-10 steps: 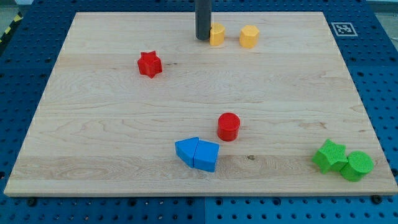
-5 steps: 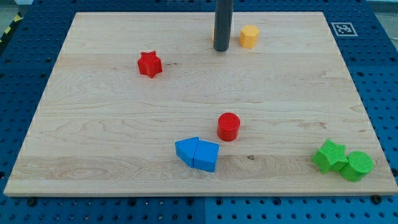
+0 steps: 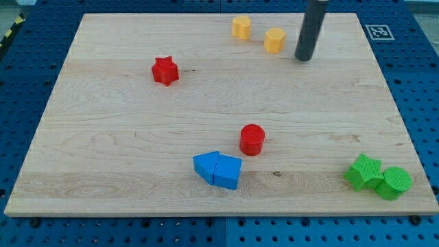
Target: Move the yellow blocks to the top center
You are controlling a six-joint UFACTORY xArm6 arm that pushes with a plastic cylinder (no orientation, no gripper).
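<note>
Nearest the view's bottom, at the right corner of the pale wooden table (image 3: 103, 151): a green star-shaped block (image 3: 363, 171) touching a green cylinder block (image 3: 395, 183) on its right. Further toward the view's left, near the bottom centre: two blue blocks pressed side by side, the left blue triangular block (image 3: 206, 167) and the right blue cube (image 3: 228, 171), forming one cluster. Just above and to the right of that pair, apart from it: a red cylinder block (image 3: 252, 139), upright.

Higher up, at the view's left of centre: a red star-shaped block (image 3: 164, 71), alone, well apart from everything else.

Near the view's top, around the centre: the two yellow blocks. The left yellow block (image 3: 241, 27), heart-shaped, close to the top edge. The right yellow hexagonal block (image 3: 275, 40), a little lower and to the right, near its neighbour but not touching.

To the right of the yellow hexagonal block: a straight dark rod, leaning slightly, ending in my tip (image 3: 303, 57) on the table. Tip apart from the hexagonal block, just beside it on the view's right and slightly lower. No gripper on this arm, so nothing to tell of open or closed.

At the table's top right corner: a small black-and-white marker tag (image 3: 378, 31).
</note>
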